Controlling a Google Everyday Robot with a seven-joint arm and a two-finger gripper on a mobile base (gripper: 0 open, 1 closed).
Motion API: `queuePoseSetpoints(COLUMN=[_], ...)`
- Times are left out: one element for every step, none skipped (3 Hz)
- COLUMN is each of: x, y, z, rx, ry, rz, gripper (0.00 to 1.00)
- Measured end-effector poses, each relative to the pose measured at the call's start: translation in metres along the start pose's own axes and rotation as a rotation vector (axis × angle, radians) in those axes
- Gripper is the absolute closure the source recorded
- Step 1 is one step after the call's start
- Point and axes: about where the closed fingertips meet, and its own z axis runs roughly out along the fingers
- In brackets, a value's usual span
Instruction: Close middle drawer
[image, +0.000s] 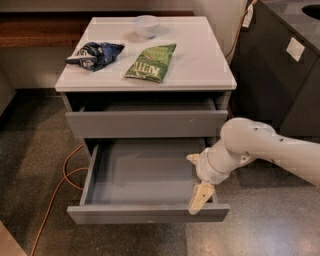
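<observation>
Floor (265, 225): dark, speckled, hard, with a dull sheen. An orange cable (47, 212) lay on it at left and ran in under the cabinet (200, 55).

Cabinet: gray body with a white top, standing at center.

Rear left: a brown wooden ledge (30, 32) ran along a pale wall (30, 65).

Rear center: a pale column (220, 15) stood behind the cabinet.

Right: a dark unit (265, 85) stood just beside the cabinet and carried a white label (295, 49).

Light: even and soft, with deep shade under the cabinet top.

The gripper (200, 197) was low at the cabinet's front right.
</observation>
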Motion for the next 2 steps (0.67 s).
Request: queuePoseSetpoints(x=[0.0080, 0.0080], y=[0.0086, 0.0087], z=[0.0519, 0.0519], rx=[-0.024, -0.024], ry=[-0.027, -0.027], rz=[0.020, 0.020], gripper=[0.00, 0.00])
